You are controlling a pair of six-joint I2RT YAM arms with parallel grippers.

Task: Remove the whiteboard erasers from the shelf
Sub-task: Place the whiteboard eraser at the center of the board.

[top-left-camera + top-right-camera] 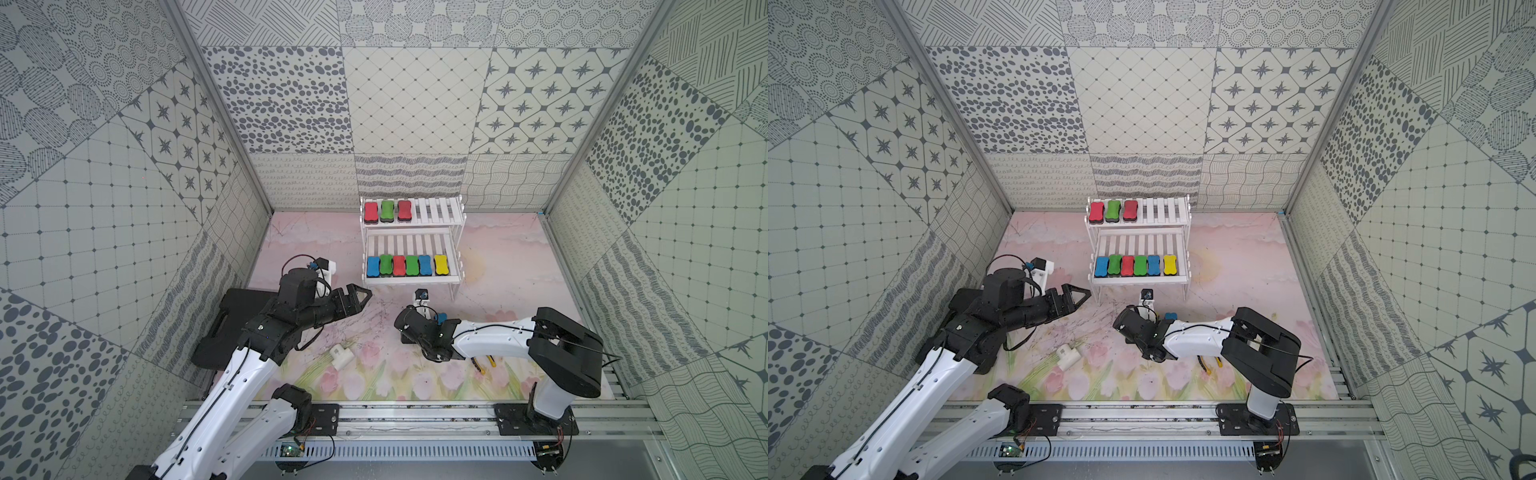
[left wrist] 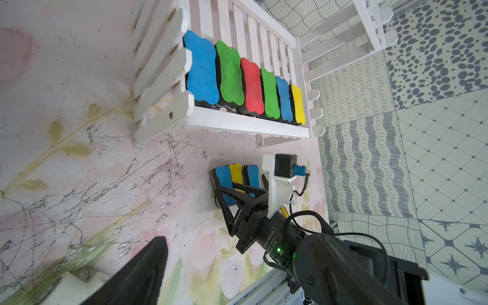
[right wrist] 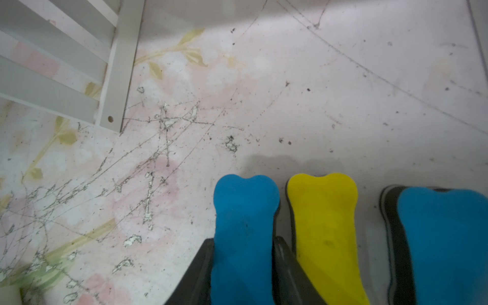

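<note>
In both top views the shelf (image 1: 415, 281) stands at the back middle of the surface (image 1: 511, 266). There are three erasers (image 1: 387, 210) on the left end of its upper tier and six more (image 1: 399, 266) lined up along the front rail of the lower one. That front row sits clear of the upper tier, so I'd say it's reachable straight from above. The left pincer (image 1: 360, 298) hovers wide open and empty just off the shelf's front left corner, which looks like parking for the next grab. The right arm (image 1: 490, 338) bends low in front of the shelf and its wrist hides what it carries. There's plenty of bare surface right of the shelf. The black case (image 1: 237, 320), white block (image 1: 341, 356) and pliers (image 1: 484, 365) all lie well away from it.

Right wrist view: the right pincer (image 3: 243, 245) is closed on a blue eraser (image 3: 244, 211) across its narrow waist, probably the easiest spot to grip. It's just beside a yellow eraser (image 3: 323, 224), with a second blue eraser (image 3: 443, 245) past that, so a tidy row is forming. The held one is down on the surface. A shelf leg is near but not touching.

Left wrist view: the same trio sits in front of the shelf, apart from it. The lower row is packed tight against the rail and side slats, so I reckon lifting up beats dragging out.
</note>
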